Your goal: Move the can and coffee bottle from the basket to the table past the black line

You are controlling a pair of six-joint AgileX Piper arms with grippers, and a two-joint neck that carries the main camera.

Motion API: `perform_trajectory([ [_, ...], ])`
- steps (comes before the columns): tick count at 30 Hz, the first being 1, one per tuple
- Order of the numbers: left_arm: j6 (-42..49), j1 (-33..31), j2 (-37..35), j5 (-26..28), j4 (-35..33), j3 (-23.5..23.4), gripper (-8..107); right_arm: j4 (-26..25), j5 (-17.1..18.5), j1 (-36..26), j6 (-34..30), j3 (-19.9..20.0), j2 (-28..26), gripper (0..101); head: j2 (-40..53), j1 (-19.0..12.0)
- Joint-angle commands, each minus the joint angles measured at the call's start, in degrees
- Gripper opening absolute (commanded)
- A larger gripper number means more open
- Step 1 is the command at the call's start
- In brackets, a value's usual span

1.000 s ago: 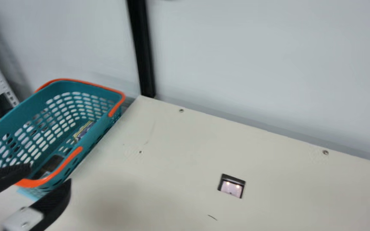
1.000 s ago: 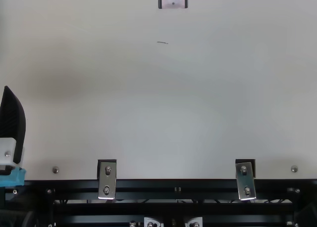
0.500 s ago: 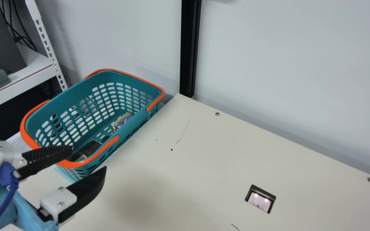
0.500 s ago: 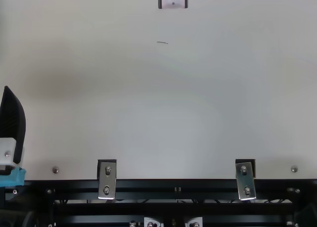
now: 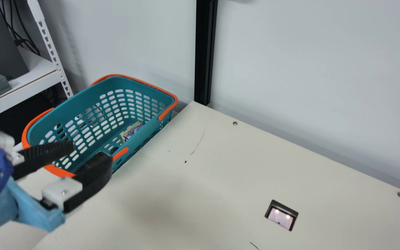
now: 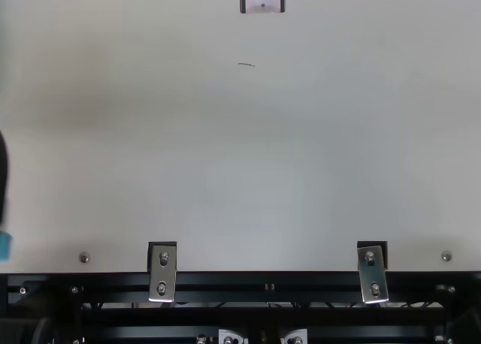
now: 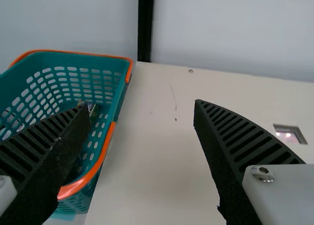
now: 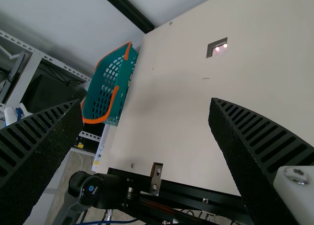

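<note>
The teal basket (image 5: 75, 104) with orange handles stands at the table's left edge. Low inside it lies a blue-and-gold patterned item (image 5: 132, 132), apparently the can. A small dark part (image 5: 114, 150) shows near the basket's right wall, perhaps of the coffee bottle; my left finger covers the area beside it. My left gripper (image 5: 90, 151) is over the basket's near end, open and holding nothing. In the left wrist view, my left gripper (image 7: 140, 107) has one finger across the basket (image 7: 110, 82). My right gripper (image 8: 145, 103) is open, with nothing between its fingers.
A short thin black mark (image 6: 246, 64) is on the cream table (image 6: 248, 149). Farther back there is a square cut-out (image 5: 281, 216). A black post (image 5: 205, 52) rises at the back corner, and a white shelf (image 5: 19, 93) stands left of the basket.
The neck camera turned first. Since then my left gripper has moved up in the main view, now overlapping the basket's near end, and left in the top view. Its fingers stay apart.
</note>
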Motion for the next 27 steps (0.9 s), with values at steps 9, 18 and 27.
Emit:
perform_trajectory([
  [9, -5.18, 7.00, 19.34, -8.31, 1.30, -11.19, 90, 0.00, 0.00, 0.00, 0.00, 0.00, 0.00, 101, 0.98, -2.09],
  [18, 5.82, 17.38, 37.16, -11.81, -6.60, -21.01, 90, 0.00, 0.00, 0.00, 0.00, 0.00, 0.00, 101, 0.98, -2.09],
  [27, 25.30, 25.97, 52.34, -9.95, -16.97, -30.11, 90, 0.00, 0.00, 0.00, 0.00, 0.00, 0.00, 101, 0.98, -2.09],
])
